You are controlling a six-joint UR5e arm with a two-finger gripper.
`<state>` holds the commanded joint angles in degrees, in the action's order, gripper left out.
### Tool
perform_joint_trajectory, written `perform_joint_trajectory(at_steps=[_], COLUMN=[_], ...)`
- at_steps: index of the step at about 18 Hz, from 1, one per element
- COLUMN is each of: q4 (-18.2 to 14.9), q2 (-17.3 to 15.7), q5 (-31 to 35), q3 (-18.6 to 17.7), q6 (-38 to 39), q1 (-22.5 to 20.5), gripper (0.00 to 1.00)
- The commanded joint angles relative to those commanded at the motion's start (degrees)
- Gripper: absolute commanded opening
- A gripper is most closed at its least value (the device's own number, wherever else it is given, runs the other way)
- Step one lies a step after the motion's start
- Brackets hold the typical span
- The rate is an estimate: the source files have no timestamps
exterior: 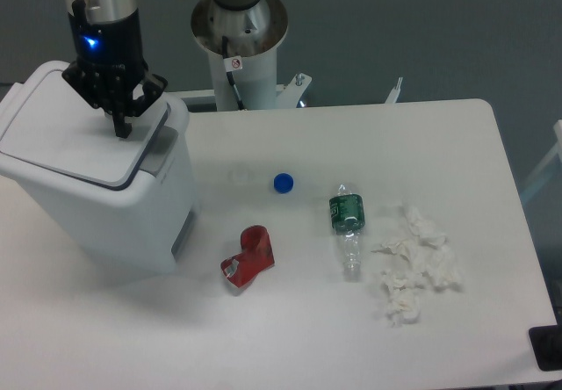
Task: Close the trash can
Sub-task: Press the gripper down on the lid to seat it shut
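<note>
Pressing point sits on the lid near its front-right edge — gripper fingers drawn together, holding nothing. Trash can stands at the worktop's left; lid looks nearly flat. Risk: fingertips slide off toward the grey latch, or an off-centre push tips the light bin — lid unlatched.

Smooth white plastic trash can

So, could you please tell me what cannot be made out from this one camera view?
- Trash can interior: covered by its lid.
- Whether the tool touches the lid: top-down angle hides any gap.
- Bottle label text: too small.
- Trash can's left side: cut off by the frame edge.
</note>
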<state>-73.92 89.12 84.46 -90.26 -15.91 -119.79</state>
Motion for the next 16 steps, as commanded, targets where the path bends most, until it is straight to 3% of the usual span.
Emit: perform_joint_trajectory(at_steps=[16], q4=[0.53], q2=[0.35], q5=[1.14], q3=[-0.97], q6=[0.0], q1=[-0.35], gripper=[0.0])
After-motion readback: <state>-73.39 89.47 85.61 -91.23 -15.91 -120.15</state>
